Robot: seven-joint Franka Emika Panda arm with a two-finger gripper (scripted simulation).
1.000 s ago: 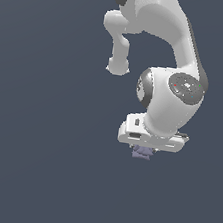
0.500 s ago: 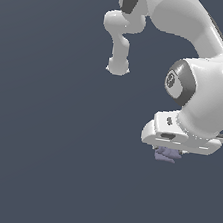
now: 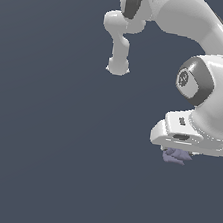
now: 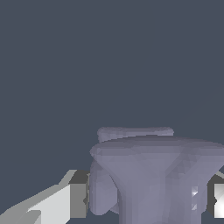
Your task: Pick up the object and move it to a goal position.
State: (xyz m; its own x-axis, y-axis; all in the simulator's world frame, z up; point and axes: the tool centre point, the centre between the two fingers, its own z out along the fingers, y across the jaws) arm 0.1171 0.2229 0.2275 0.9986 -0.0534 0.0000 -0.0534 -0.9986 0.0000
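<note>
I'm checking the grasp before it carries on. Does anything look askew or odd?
Nothing stands out. The lavender lump sits between the fingers of the end effector, clamped on both sides. No damage shows on it.

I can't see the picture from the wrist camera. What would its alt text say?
A pale lavender-grey lump with a flared, ridged top fills the lower part of the wrist view, clamped between two white-and-dark gripper fingers. Behind it is only plain dark blue-grey background.

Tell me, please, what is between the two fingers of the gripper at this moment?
The lavender-grey object sits between the gripper fingers. The wrist view shows a finger against each side; in the exterior view it only peeks out under the white hand.
</note>
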